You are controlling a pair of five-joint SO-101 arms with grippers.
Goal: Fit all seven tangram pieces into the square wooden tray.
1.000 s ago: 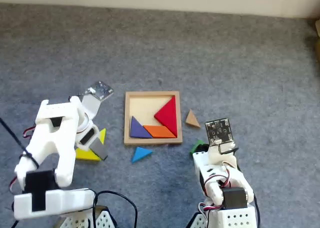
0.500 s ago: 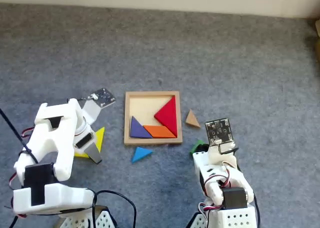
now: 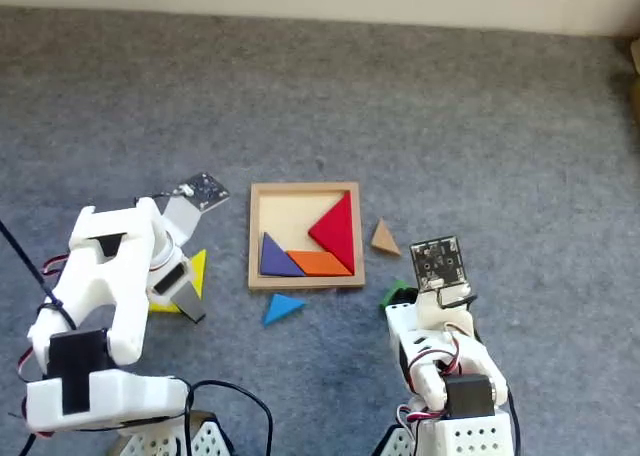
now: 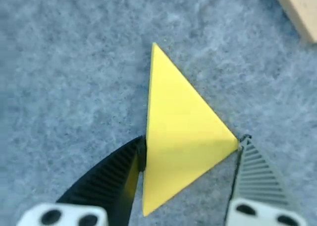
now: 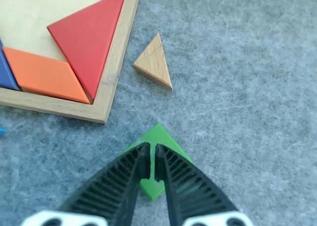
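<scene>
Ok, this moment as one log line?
left gripper: shut on yellow triangle | right gripper: shut, over green piece | tray: three pieces

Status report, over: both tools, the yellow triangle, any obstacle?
Left tool shut on yellow triangle, beside wooden tray. Right tool shut, above green piece. Three pieces in tray, four outside. No obstacle seen between triangle and tray.

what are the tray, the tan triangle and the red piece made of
Tray: bare pale wood, going by the faint grain on its rim. Tan triangle: likely the same unpainted wood, matte. Red piece: flat, even red coat, low sheen; probably painted wood, but no grain shows.
</scene>
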